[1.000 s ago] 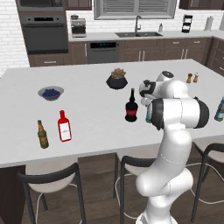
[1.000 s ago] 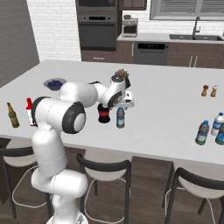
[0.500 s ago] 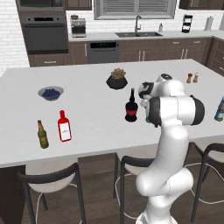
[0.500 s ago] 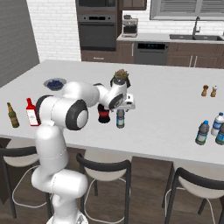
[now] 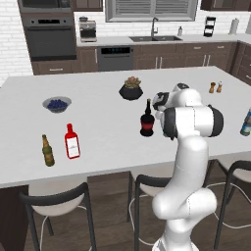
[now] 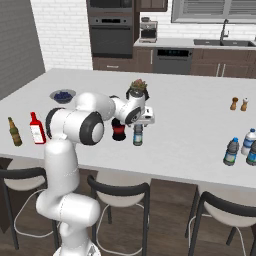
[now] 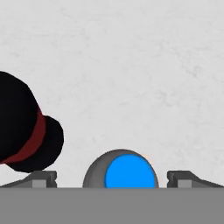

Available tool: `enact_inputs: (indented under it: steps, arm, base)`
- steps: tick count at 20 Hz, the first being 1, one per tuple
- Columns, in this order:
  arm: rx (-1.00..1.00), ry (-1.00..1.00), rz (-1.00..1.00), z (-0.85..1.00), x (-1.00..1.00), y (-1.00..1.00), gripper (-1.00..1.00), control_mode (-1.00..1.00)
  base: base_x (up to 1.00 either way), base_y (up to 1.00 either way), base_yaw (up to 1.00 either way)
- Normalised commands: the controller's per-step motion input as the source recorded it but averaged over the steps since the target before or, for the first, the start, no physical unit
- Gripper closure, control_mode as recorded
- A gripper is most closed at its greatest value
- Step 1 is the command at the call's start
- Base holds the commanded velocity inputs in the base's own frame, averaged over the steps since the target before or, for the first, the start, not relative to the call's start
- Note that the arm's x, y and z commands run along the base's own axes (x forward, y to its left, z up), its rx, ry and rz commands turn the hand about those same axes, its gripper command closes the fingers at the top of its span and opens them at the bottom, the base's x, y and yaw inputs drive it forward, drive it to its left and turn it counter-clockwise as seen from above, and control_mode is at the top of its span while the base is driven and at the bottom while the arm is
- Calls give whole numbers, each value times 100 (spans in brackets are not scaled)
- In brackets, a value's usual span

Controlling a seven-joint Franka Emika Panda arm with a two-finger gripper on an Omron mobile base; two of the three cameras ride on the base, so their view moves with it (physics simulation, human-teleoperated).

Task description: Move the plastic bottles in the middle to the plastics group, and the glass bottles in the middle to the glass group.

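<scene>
No writing on any bottle label is legible.

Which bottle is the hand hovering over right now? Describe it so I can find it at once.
On the white island counter, near its middle, a black round-bodied bottle stands before the potted plant. Just beside it, under the open jaws, is the small clear water bottle: shorter, with a blue label.
</scene>
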Motion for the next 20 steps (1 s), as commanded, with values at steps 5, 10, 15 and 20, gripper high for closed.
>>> enact_inputs:
  steps: [5, 10, 15, 20]
  arm:
    - [0, 4, 0, -33, -13, -1, 100, -100]
    - [0, 0, 0, 1, -36, -25, 100, -100]
    - [0, -13, -1, 43, -44, -59, 100, -100]
    - [0, -8, -8, 27, -50, -87, 100, -100]
  base:
    - [0, 0, 0]
    - [0, 0, 0]
    - [0, 0, 0]
    - [0, 0, 0]
